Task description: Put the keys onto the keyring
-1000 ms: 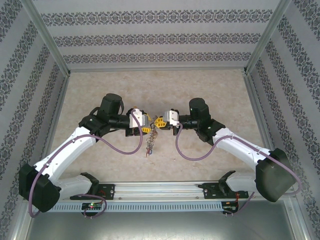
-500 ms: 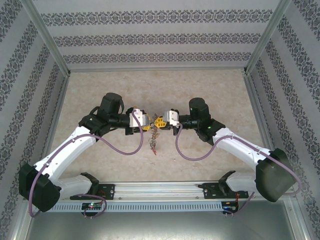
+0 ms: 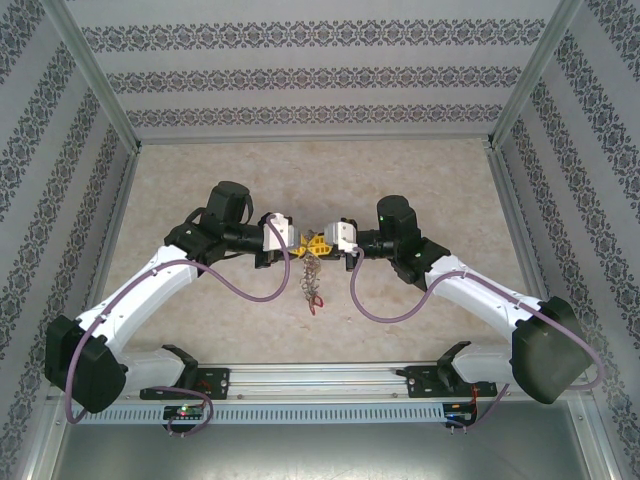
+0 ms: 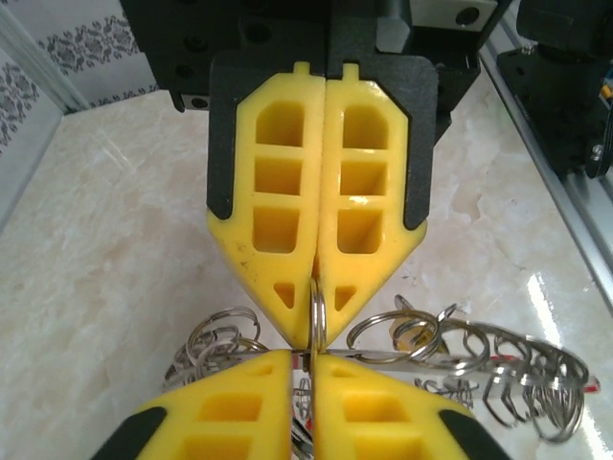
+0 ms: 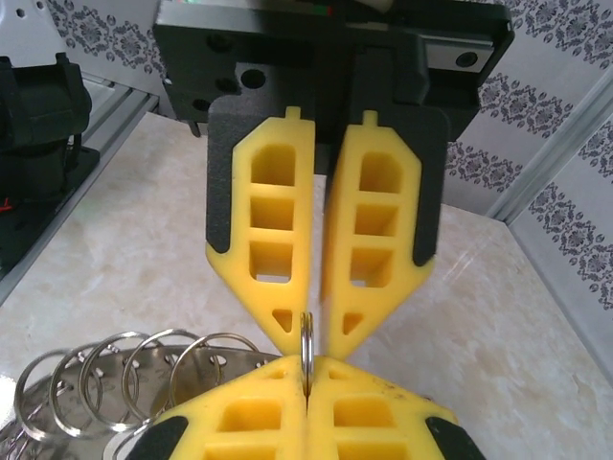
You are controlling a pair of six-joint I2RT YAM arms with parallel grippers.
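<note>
My two grippers meet tip to tip above the middle of the table: left gripper, right gripper. Both pairs of yellow fingers are around one small metal ring, seen edge-on. In the left wrist view my left gripper is closing on its lower edge. In the right wrist view my right gripper is shut on the same ring. A flat grey keyring with several wire rings through its rim holes hangs just beyond. A silvery bunch of keys with a red tag dangles under the fingertips.
The marble-patterned table is boxed in by patterned walls on three sides. An aluminium rail with both arm bases runs along the near edge. Purple cables loop under each forearm.
My left gripper is closing onto the small ring and its arm has shifted slightly right. The dangling bunch has swung from lower left to hang straighter down. The right gripper has stayed shut.
</note>
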